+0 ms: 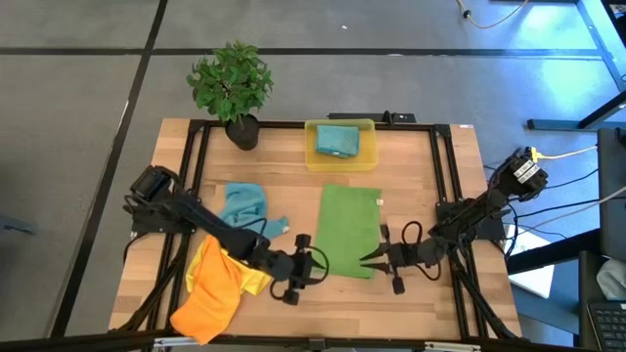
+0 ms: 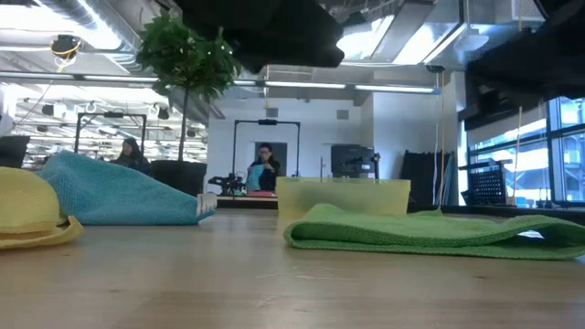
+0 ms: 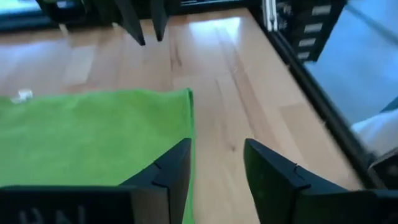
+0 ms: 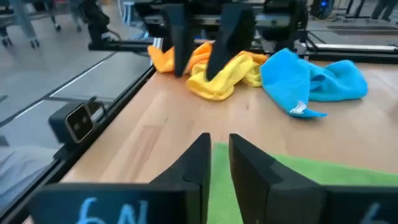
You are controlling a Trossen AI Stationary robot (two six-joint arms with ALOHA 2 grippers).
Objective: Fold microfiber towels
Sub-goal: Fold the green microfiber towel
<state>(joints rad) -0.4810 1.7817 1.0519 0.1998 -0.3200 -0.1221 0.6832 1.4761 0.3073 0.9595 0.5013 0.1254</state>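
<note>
The green towel (image 1: 349,230) lies folded and flat on the middle of the table, also seen in the low view (image 2: 430,233). My left gripper (image 1: 323,261) hovers open over the towel's near left part; its wrist view shows the gap (image 3: 217,168) beside the towel's near edge (image 3: 186,130). My right gripper (image 1: 372,259) stands by the towel's near right corner, its fingers (image 4: 219,152) a narrow gap apart with nothing between them. A blue towel (image 1: 245,203) lies crumpled at the left. Orange (image 1: 207,293) and yellow (image 1: 249,279) towels lie heaped near the front left.
A yellow bin (image 1: 339,144) with a teal cloth inside stands at the far middle, and a potted plant (image 1: 233,88) stands at the far left. A black frame (image 1: 445,176) runs along the table's sides. Bare wood shows at the near middle (image 1: 342,308).
</note>
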